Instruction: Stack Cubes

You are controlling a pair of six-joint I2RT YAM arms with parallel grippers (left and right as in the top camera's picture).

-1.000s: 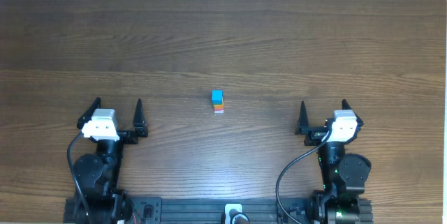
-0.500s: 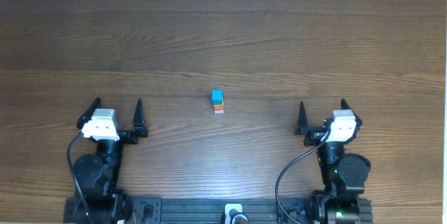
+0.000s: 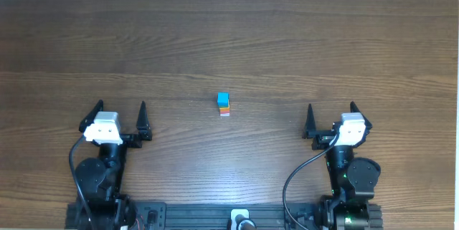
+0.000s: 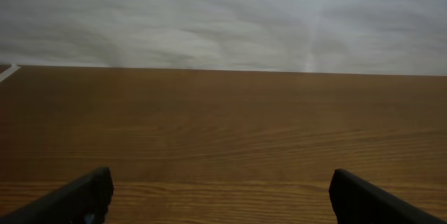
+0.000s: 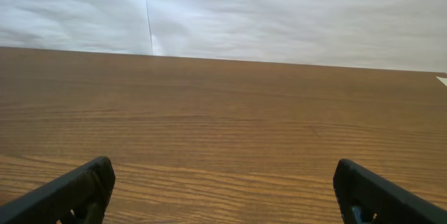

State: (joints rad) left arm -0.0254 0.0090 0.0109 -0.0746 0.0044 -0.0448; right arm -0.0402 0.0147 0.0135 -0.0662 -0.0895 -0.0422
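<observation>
As it is stretching away from the near side, the wood table is showing brown grain running crosswise. It is reaching a far edge, beyond which a white wall is rising in both wrist views. The left gripper is pointing up the table with its fingers spread wide, gripping nothing; the right gripper is matching it, splayed and empty. The stack is standing about midway between them and a little farther out, well apart from both. A blue cube is sitting on top, an orange cube is lying under it, and a pale cube is forming the foot.
</observation>
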